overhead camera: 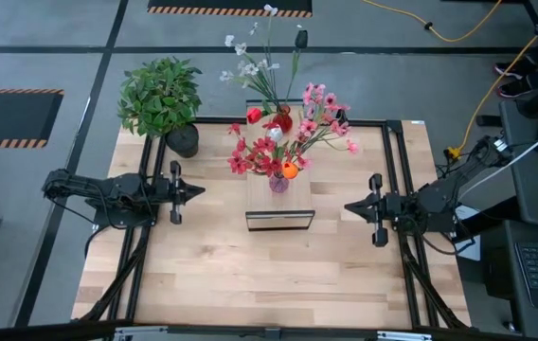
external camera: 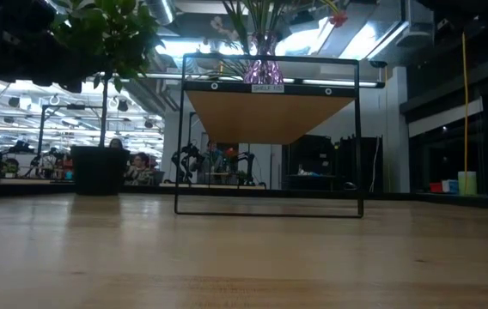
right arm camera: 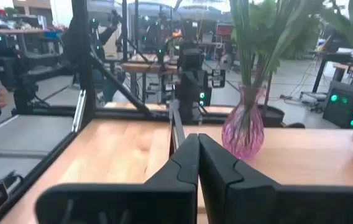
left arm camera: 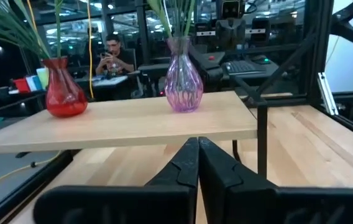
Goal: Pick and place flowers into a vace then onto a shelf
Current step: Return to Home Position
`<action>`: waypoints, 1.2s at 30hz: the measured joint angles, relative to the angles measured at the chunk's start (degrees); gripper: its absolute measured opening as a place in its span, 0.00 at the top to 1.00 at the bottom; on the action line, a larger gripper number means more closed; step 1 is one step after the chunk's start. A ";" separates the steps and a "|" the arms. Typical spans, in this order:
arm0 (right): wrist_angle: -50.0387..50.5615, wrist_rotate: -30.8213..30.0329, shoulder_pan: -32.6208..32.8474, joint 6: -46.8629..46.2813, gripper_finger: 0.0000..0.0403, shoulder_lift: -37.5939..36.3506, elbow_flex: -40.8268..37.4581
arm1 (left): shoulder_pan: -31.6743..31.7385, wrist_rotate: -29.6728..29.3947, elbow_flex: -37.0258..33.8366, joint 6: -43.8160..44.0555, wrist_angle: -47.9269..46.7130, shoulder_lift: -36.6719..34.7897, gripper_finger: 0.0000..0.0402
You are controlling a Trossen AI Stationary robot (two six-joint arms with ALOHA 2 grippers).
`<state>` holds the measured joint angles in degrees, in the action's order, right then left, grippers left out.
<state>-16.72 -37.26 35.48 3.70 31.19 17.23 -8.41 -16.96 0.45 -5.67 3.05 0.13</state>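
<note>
- Violet vase (overhead camera: pixel 278 182) is sitting toward the front end of the shelf (overhead camera: pixel 278 208). The red vase (overhead camera: pixel 282 121) is sitting toward the end nearer the potted plant (overhead camera: pixel 160 95). The flowers (overhead camera: pixel 316 118) are standing in both vases, with stalks fanning wide above.
- Left gripper (overhead camera: pixel 200 189) is hovering beside the shelf on its own side, fingers pressed together and holding nothing.
- Right gripper (overhead camera: pixel 349 206) is hovering on the opposite side, fingers likewise pinched together and empty.
- Both tips are pointing at the shelf from near it, without touching. An inward swing while pulling back could be knocking the dark frame and rocking both vases.
- Violet vase is looking top-heavy, judging by its narrow foot and the broad spray leaning toward the right arm's side. A jolt to the platform could be tipping it over the edge.
- Pink blossoms are overhanging the shelf edge on the right arm's side. A gripper rising close underneath could be snagging a stalk and dragging the vase with it.
- Potted plant is standing off the shelf, near the left arm. Its foliage could be getting brushed if that arm sweeps wide.
</note>
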 joint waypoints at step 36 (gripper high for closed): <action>0.52 5.78 -0.04 10.55 0.99 -25.34 -16.85 | 7.51 5.08 0.00 6.58 -0.61 0.56 1.00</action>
<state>-16.20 -31.47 35.44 14.24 5.85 0.38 -0.91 -11.88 0.45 0.91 2.44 0.69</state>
